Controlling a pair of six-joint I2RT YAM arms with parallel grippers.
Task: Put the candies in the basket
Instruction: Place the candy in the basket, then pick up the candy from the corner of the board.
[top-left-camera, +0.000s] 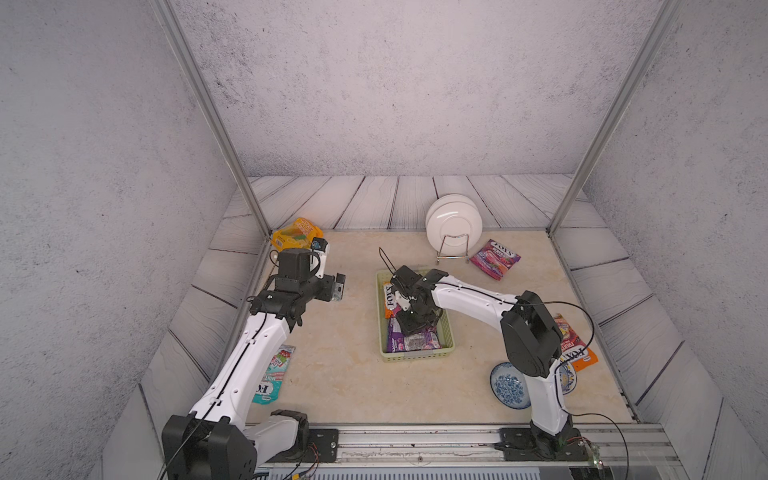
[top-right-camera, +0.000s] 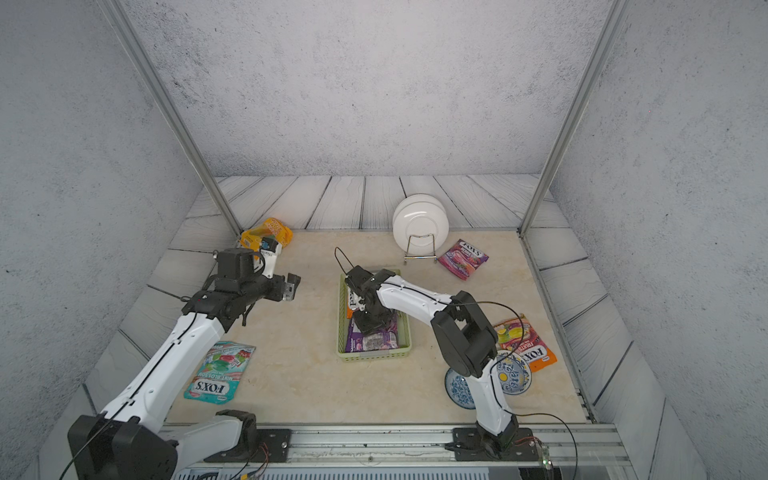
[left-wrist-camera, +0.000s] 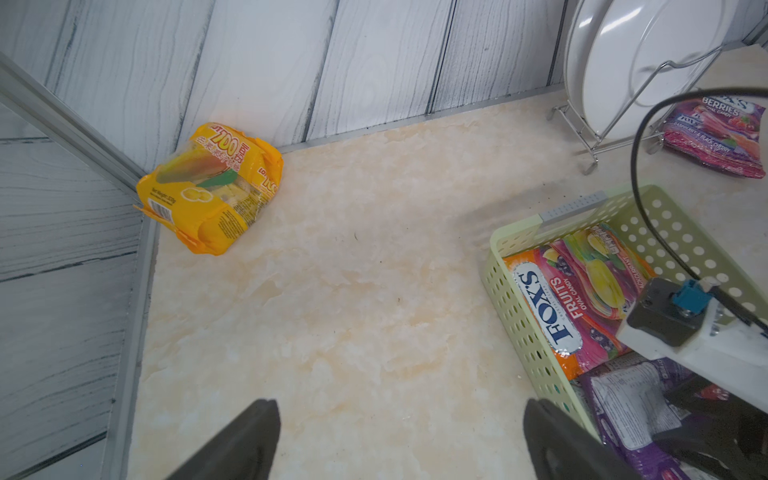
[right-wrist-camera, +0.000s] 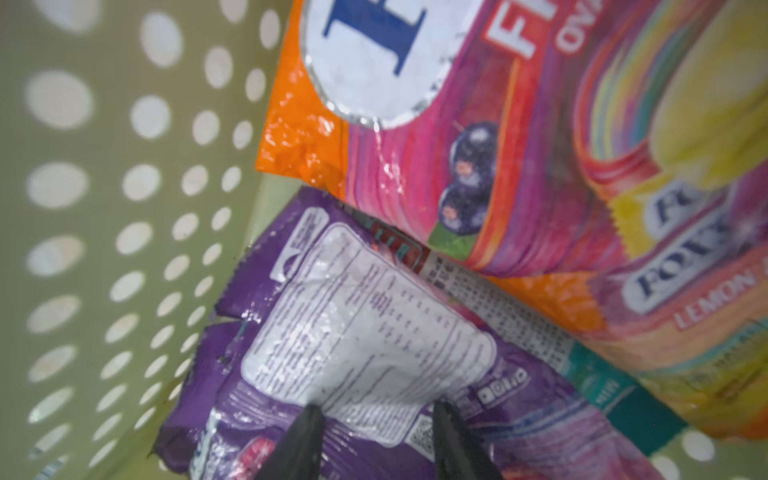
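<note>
Plainly, the right hand (right-wrist-camera: 376, 419) is down inside the basket (top-left-camera: 415, 357), its fingers partly spread. The tips are at the purple packet (right-wrist-camera: 374, 353) without pinching it. That packet lies flat in the basket, an orange-pink packet (right-wrist-camera: 478, 145) overlapping one end. The left hand (left-wrist-camera: 401, 409) hangs wide open over the bare desk (left-wrist-camera: 353, 291) and holds nothing. Out on the desk lie four more candies: the yellow-orange bag (top-left-camera: 297, 235) in the back corner, a berry packet (top-left-camera: 495, 258) near the white plates (top-left-camera: 453, 216), a teal packet (top-right-camera: 220, 372) and an orange packet (top-right-camera: 525, 343).
</note>
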